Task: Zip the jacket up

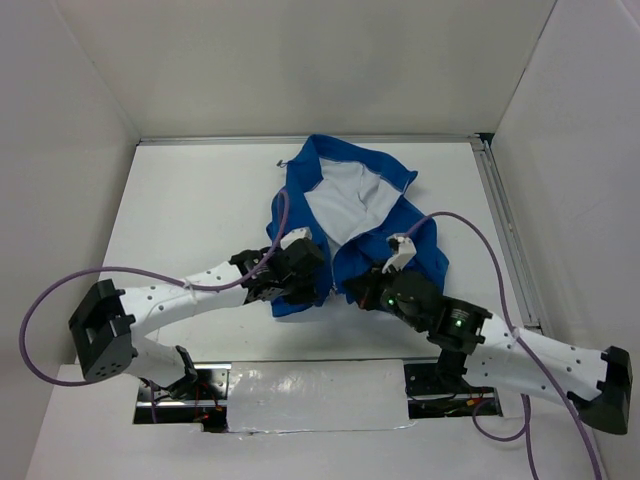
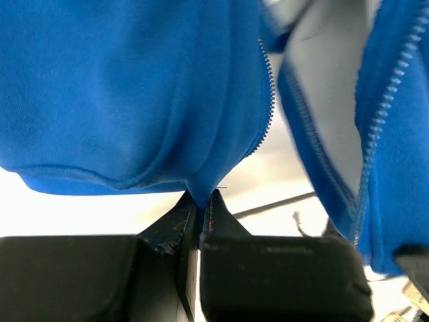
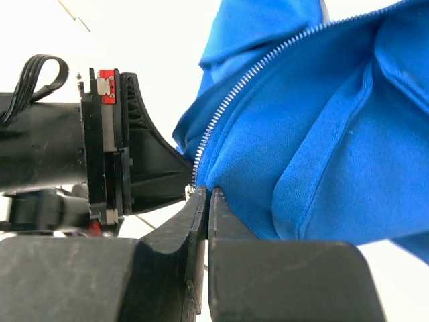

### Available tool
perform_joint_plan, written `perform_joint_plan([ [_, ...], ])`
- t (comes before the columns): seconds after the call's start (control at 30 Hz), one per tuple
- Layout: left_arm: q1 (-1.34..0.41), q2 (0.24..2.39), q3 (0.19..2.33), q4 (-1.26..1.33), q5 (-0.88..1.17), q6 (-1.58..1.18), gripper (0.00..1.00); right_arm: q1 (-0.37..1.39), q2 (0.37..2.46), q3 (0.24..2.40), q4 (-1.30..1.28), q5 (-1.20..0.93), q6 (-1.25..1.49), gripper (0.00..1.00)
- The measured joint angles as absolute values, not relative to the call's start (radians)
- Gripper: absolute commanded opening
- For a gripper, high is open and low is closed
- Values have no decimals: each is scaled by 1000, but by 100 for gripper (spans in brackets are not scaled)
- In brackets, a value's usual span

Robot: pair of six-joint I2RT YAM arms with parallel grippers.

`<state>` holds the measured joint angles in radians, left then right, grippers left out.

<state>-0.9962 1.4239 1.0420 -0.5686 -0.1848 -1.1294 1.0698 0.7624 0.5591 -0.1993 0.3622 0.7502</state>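
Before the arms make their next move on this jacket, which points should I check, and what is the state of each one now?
1. Hem held by the left end effector: ok, it is shut on a fold of the jacket.
2. Grip of the right end effector: ok, it is shut at the bottom of the zipper teeth, and the fabric seems pinched.
3. Two front edges joined at the bottom: not ok, they lie apart.
4. Front closed over the white lining: not ok, the lining shows.
5. Position of the slider: cannot tell.
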Motion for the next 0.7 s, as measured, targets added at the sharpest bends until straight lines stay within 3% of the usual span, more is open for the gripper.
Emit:
perform_joint_plan([
  [0.23, -996, 1322, 1072, -524, -190, -1071, 0, 1017, 572, 363, 23, 330, 709, 0],
  [0.5, -995, 1096, 1019, -388, -194, -1054, 0, 981, 519, 236, 254, 272, 714, 0],
  [0.7, -995, 1072, 950, -335, -198, -1145, 0, 966, 514, 205, 379, 230, 724, 0],
])
